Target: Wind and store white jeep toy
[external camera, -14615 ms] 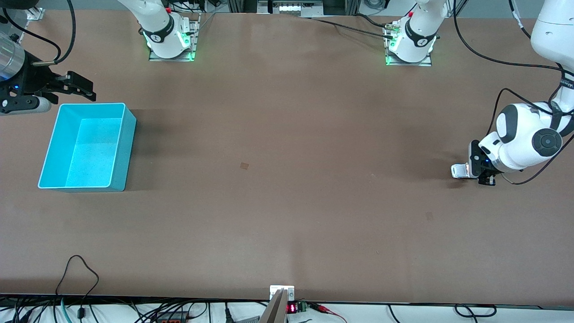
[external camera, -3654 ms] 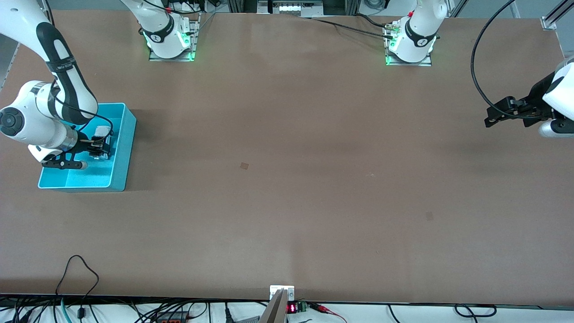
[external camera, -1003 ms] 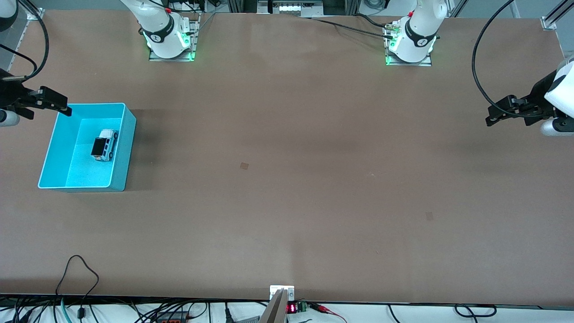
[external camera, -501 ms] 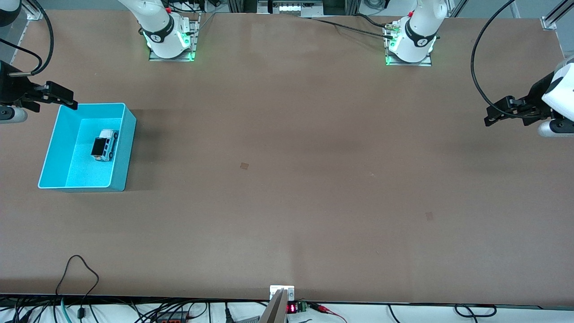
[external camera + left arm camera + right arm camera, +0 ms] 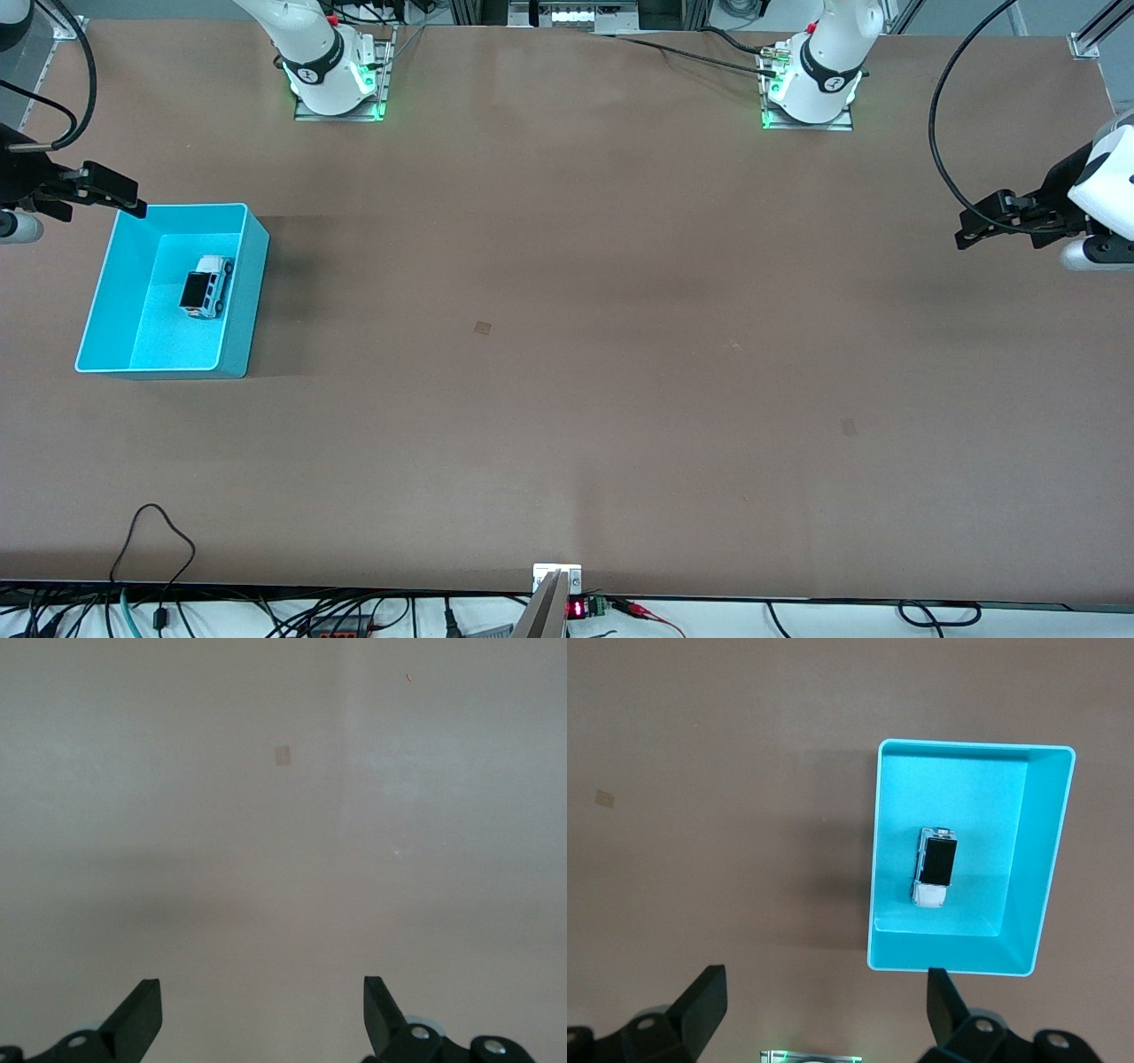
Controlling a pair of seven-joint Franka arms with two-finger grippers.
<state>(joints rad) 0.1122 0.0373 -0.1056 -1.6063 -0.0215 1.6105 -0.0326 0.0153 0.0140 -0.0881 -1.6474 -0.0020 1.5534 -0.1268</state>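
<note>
Jeep is sitting in the bin; a wound spring could be rolling it against a wall. Right gripper, over the table beside the bin's far corner, and left gripper, waiting over its own end, are both gaping wide, holding nothing.

A robotics lab: two white arm bases are bolted on metal plates with green status lights at 12 o'clock on a wide brown test table, while loose cables and a red-digit electronics board line 6 o'clock.
</note>
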